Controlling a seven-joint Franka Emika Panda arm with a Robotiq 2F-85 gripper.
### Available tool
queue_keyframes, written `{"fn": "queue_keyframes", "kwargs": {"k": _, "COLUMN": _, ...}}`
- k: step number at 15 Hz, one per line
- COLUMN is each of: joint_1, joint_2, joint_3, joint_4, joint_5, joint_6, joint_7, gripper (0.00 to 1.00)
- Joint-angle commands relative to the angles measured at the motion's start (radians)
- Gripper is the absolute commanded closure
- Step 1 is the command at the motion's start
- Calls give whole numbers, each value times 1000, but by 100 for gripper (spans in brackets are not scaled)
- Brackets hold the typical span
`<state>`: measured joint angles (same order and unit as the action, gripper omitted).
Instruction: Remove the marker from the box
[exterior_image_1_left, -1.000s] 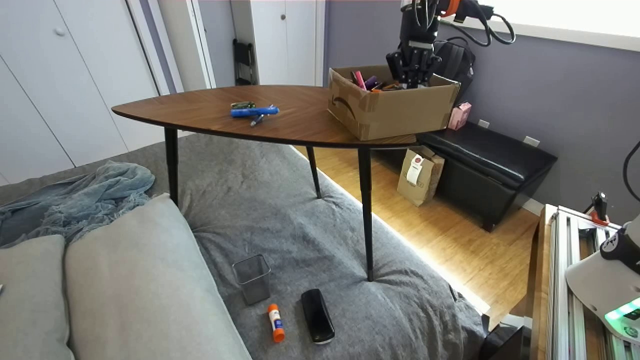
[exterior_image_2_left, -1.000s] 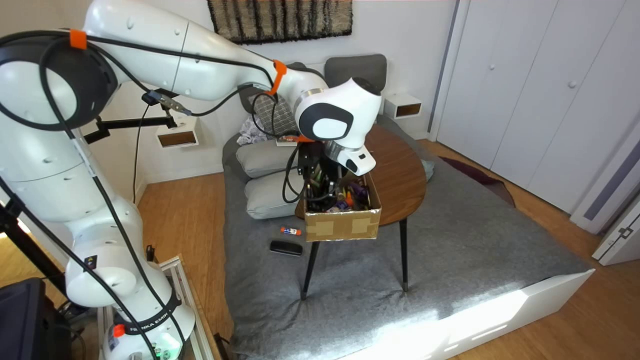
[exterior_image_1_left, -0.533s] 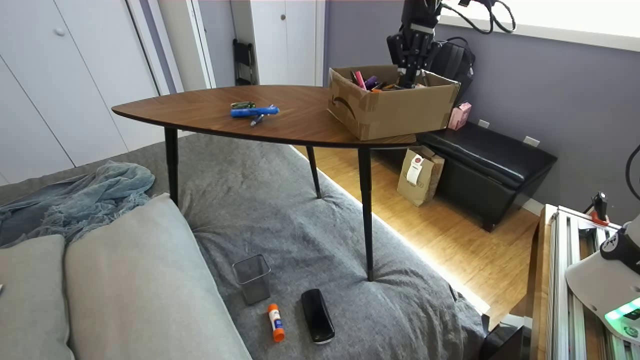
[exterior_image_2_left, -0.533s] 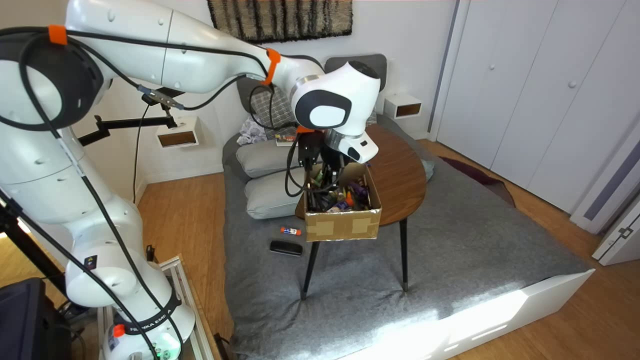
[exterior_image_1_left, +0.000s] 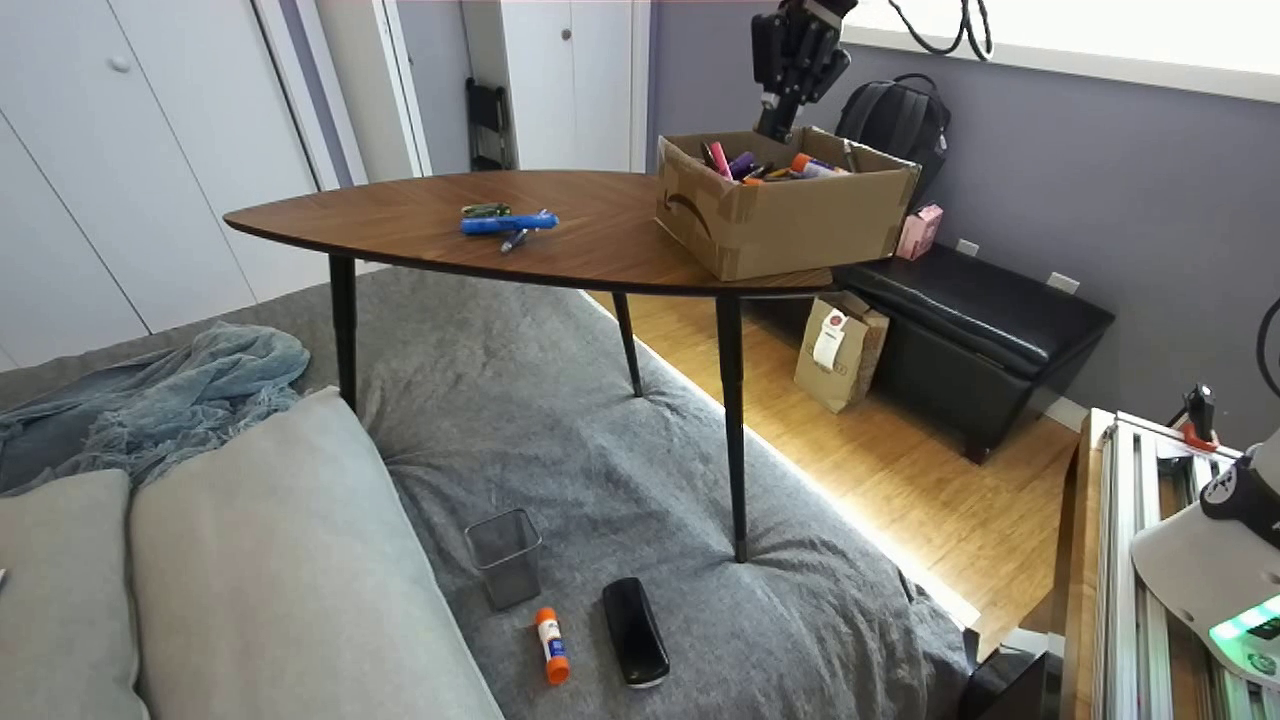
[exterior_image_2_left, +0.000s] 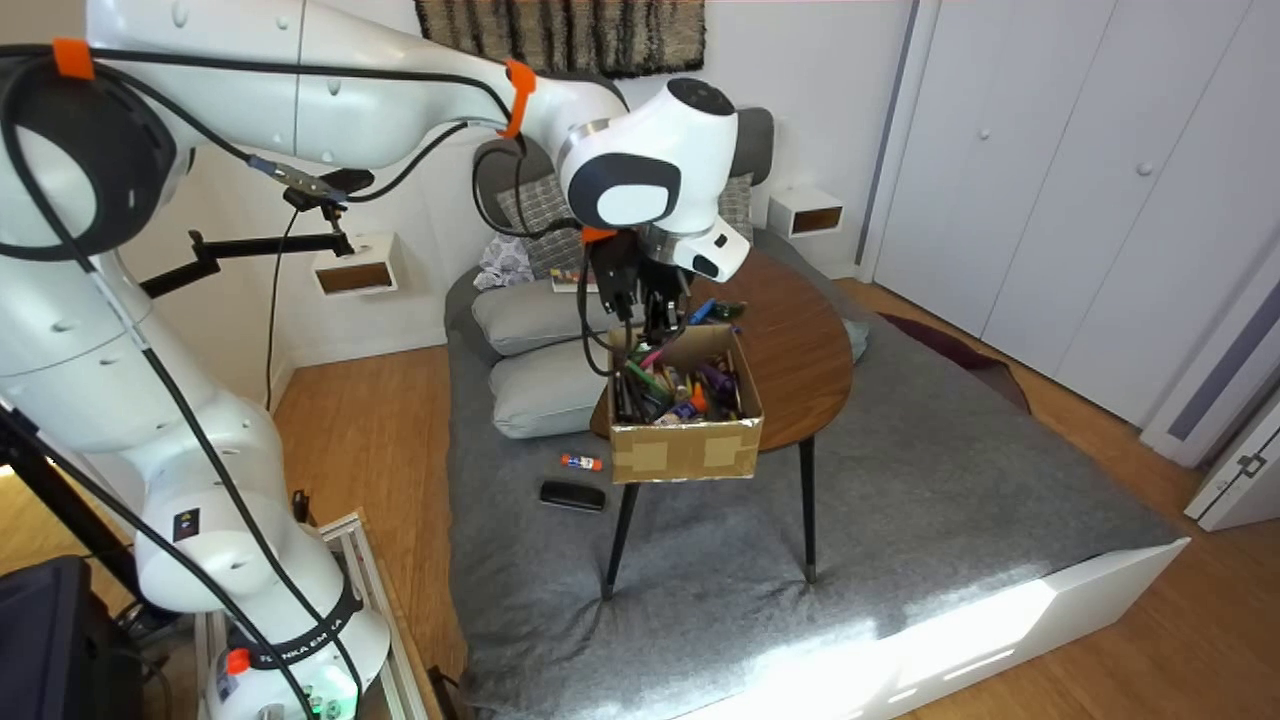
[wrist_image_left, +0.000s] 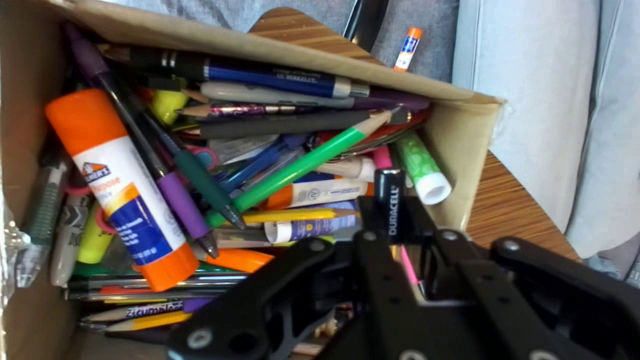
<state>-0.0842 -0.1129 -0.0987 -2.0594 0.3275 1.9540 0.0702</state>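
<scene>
The jaws have risen from inside the box (exterior_image_1_left: 820, 228), pinched together on the presumed marker (wrist_image_left: 390, 204) — a short dark stick lettered DURACELL. It hangs over the box, so the pick seems made — carrying away remains.

- Gripper (wrist_image_left: 398, 220): its rear runs off the bottom edge of the wrist view.
- Black Duracell-lettered stick (wrist_image_left: 389, 185), between the fingertips: rear end covered by them; in both exterior views too small and dark to make out.
- Box (wrist_image_left: 460, 150), below the gripper: cut by the wrist view's left and bottom edges, contents partly masked by the fingers.
- Pink stick (wrist_image_left: 409, 265), under the fingers: only a stretch shows.
- Glue stick (wrist_image_left: 407, 50), past the gripper, outside the box: near end hidden behind the wall.
- Arm (exterior_image_2_left: 640, 175), above the gripper: cut by top and left edges in an exterior view.
</scene>
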Motion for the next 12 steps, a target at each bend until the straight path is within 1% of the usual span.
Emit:
{"fn": "queue_keyframes", "kwargs": {"k": 1, "joint_1": 2, "joint_2": -2, "joint_3": 2, "joint_4": 2, "joint_5": 2, "joint_6": -2, "joint_7": -3, "gripper": 84}}
{"fn": "queue_keyframes", "kwargs": {"k": 5, "joint_1": 3, "joint_2": -3, "joint_3": 2, "joint_4": 2, "joint_5": 4, "joint_6": -2, "joint_7": -9, "gripper": 84}}
{"fn": "queue_keyframes", "kwargs": {"k": 6, "joint_1": 10, "joint_2": 11, "joint_3": 7, "joint_4": 15, "joint_5": 19, "joint_6": 26, "joint_7": -34, "gripper": 96}}
{"fn": "queue_keyframes", "kwargs": {"k": 7, "joint_1": 28, "joint_2": 22, "joint_3": 20, "joint_4": 31, "joint_5": 40, "joint_6": 53, "joint_7": -72, "gripper": 96}}
{"fn": "queue_keyframes", "kwargs": {"k": 8, "joint_1": 46, "joint_2": 30, "joint_3": 37, "joint_4": 44, "joint_5": 35, "joint_6": 84, "joint_7": -101, "gripper": 96}}
{"fn": "queue_keyframes", "kwargs": {"k": 9, "joint_1": 64, "joint_2": 39, "joint_3": 55, "joint_4": 59, "joint_5": 51, "joint_6": 113, "joint_7": -96, "gripper": 96}}
{"fn": "queue_keyframes", "kwargs": {"k": 10, "joint_1": 80, "joint_2": 65, "joint_3": 73, "joint_4": 88, "joint_5": 56, "joint_6": 136, "joint_7": -55, "gripper": 96}}
{"fn": "queue_keyframes", "kwargs": {"k": 12, "joint_1": 108, "joint_2": 142, "joint_3": 102, "joint_4": 170, "joint_5": 95, "joint_6": 170, "joint_7": -8, "gripper": 96}}
